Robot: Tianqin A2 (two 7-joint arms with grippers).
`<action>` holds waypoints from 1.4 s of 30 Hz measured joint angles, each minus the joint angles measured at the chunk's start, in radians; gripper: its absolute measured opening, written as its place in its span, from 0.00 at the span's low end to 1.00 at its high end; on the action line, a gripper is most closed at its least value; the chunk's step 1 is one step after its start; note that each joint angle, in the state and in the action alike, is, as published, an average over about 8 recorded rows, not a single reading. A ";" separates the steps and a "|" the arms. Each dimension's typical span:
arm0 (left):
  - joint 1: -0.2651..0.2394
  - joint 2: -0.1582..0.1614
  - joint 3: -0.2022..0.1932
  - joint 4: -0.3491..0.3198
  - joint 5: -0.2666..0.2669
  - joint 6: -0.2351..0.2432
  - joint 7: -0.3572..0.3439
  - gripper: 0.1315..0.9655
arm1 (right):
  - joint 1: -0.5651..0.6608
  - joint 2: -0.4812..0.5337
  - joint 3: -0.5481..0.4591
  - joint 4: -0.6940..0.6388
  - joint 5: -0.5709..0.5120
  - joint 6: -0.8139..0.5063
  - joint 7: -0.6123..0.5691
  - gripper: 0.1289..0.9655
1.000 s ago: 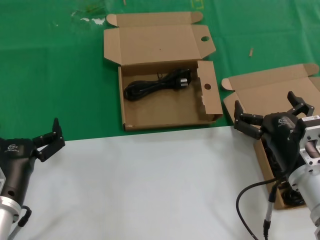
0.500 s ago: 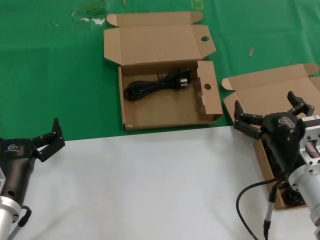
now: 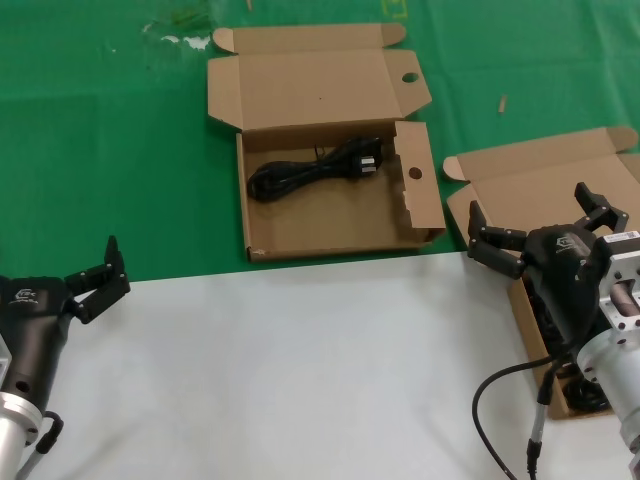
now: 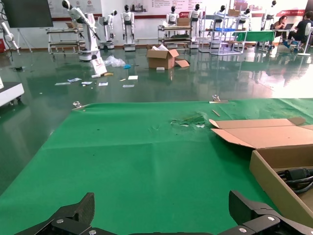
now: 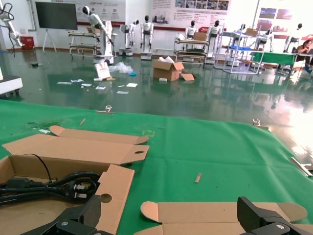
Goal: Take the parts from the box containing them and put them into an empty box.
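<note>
One cable bundle [image 3: 318,170] already lies in the holed box [image 3: 330,215] at the table's centre. Your remaining cables [image 3: 570,385] sit in the plain box [image 3: 520,185] on the right, mostly hidden behind the arm. Your right gripper [image 3: 538,232] hangs over that box, jaws spread wide and empty, apparently placed for a descent. Your left gripper [image 3: 92,278] is parked near the left edge, open, holding nothing.
</note>
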 joint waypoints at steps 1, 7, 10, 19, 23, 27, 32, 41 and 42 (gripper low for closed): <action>0.000 0.000 0.000 0.000 0.000 0.000 0.000 1.00 | 0.000 0.000 0.000 0.000 0.000 0.000 0.000 1.00; 0.000 0.000 0.000 0.000 0.000 0.000 0.000 1.00 | 0.000 0.000 0.000 0.000 0.000 0.000 0.000 1.00; 0.000 0.000 0.000 0.000 0.000 0.000 0.000 1.00 | 0.000 0.000 0.000 0.000 0.000 0.000 0.000 1.00; 0.000 0.000 0.000 0.000 0.000 0.000 0.000 1.00 | 0.000 0.000 0.000 0.000 0.000 0.000 0.000 1.00; 0.000 0.000 0.000 0.000 0.000 0.000 0.000 1.00 | 0.000 0.000 0.000 0.000 0.000 0.000 0.000 1.00; 0.000 0.000 0.000 0.000 0.000 0.000 -0.001 1.00 | 0.000 0.000 0.000 0.000 0.000 0.000 0.000 1.00; 0.000 0.000 0.000 0.000 0.000 0.000 0.000 1.00 | 0.000 0.000 0.000 0.000 0.000 0.000 0.000 1.00; 0.000 0.000 0.000 0.000 0.000 0.000 0.000 1.00 | 0.000 0.000 0.000 0.000 0.000 0.000 0.000 1.00; 0.000 0.000 0.000 0.000 0.000 0.000 0.000 1.00 | 0.000 0.000 0.000 0.000 0.000 0.000 0.000 1.00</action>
